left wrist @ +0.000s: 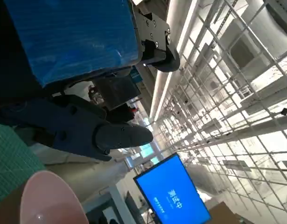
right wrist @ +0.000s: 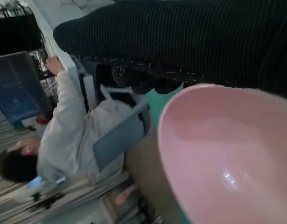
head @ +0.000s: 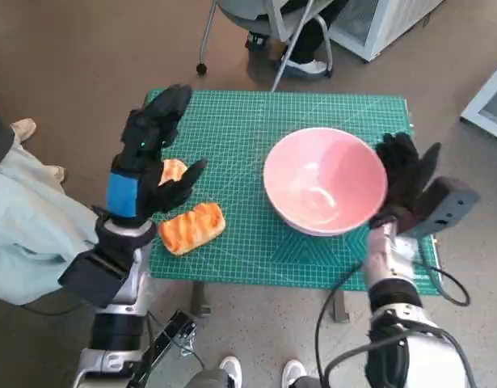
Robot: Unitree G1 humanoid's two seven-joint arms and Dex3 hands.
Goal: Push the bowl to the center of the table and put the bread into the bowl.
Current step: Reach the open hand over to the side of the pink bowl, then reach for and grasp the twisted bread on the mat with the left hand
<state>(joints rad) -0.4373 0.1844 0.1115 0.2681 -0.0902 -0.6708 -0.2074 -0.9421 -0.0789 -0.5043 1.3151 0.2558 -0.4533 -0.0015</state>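
Note:
A pink bowl (head: 325, 179) stands on the green cutting mat (head: 232, 129), right of the mat's middle; its rim shows in the left wrist view (left wrist: 45, 200) and its inside fills the right wrist view (right wrist: 227, 154). My gloved right hand (head: 404, 178) is against the bowl's right side, fingers spread, holding nothing. A golden bread piece (head: 191, 227) lies near the mat's front left edge. A second bread piece (head: 173, 170) lies just behind it, partly hidden by my left hand (head: 155, 153). That hand hovers above the bread with fingers apart and empty.
The mat covers the small table, whose front edge is near my arms. A chair (head: 268, 24) with a seated person's feet stands behind the table. A person's pale trouser leg (head: 22, 218) is at the left. A seated person (right wrist: 59, 135) shows in the right wrist view.

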